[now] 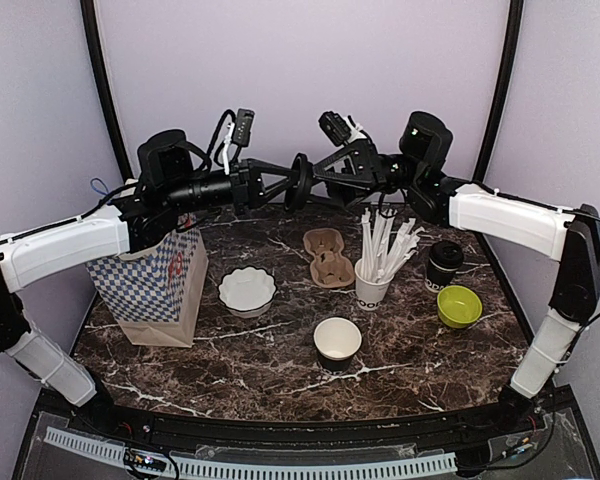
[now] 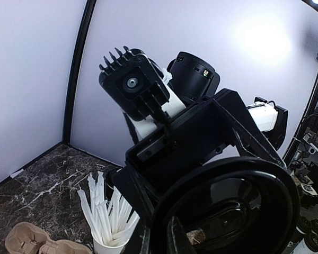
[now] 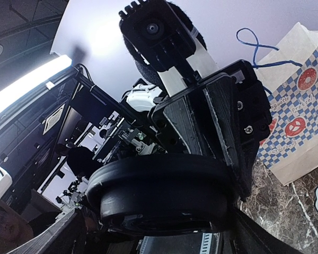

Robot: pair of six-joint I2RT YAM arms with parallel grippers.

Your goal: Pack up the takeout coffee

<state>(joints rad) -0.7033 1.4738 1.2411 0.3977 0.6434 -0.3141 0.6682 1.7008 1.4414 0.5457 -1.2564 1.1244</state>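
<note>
A black plastic lid [image 1: 300,182] hangs on edge in the air above the back of the table, between my two arms. My left gripper [image 1: 285,185] is shut on its rim; in the left wrist view the lid [image 2: 238,206] fills the lower right, pinched in that gripper [image 2: 159,233]. My right gripper [image 1: 315,180] stands open with a finger on either side of the lid [image 3: 159,196]. One black cup with a lid [image 1: 444,263] stands at the right. A second black cup [image 1: 337,340], white inside, stands uncovered near the middle front.
A blue-checked paper bag [image 1: 160,285] stands at the left. A white scalloped dish [image 1: 247,289], a cardboard cup carrier [image 1: 329,257], a white cup of straws [image 1: 372,285] and a lime-green bowl [image 1: 459,305] sit on the marble table [image 1: 230,370].
</note>
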